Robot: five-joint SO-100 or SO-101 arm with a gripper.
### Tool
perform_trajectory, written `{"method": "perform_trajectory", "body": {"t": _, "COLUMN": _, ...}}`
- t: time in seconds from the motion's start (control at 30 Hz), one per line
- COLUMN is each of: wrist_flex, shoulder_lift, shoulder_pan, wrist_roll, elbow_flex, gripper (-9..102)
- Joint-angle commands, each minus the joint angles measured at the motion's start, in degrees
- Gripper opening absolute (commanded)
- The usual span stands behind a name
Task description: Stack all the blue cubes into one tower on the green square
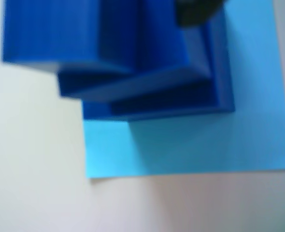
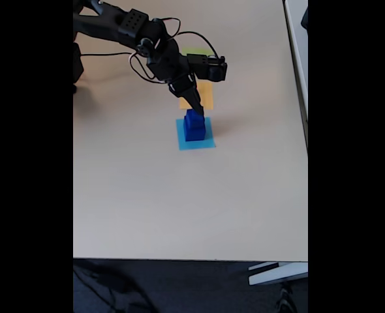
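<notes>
Three dark blue cubes form a stepped tower on the flat light-blue square. The wrist view looks down on it: large cube at the bottom, medium cube on it, small cube on top and closest to the camera. My gripper reaches down onto the tower's top and is part open at the small cube, with one black finger at its side. The other finger is hidden. A corner of the green square shows behind the arm.
An orange square lies between the green square and the light-blue one, right behind the tower. Black cables hang from the arm. The beige table runs to its front edge, with dark floor below.
</notes>
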Motion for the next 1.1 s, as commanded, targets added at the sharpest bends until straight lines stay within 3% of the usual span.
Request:
{"method": "perform_trajectory", "body": {"t": 0.0, "wrist_flex": 0.26, "shoulder_lift": 0.35, "shoulder_pan": 0.44, "wrist_roll": 0.44, "elbow_flex": 0.0, "gripper": 21}}
{"method": "perform_trajectory", "body": {"t": 1.07, "wrist_flex": 0.26, "shoulder_lift": -0.7, "shoulder_pan": 1.32, "wrist_roll": 0.0, "elbow_flex": 0.44, "gripper": 11}}
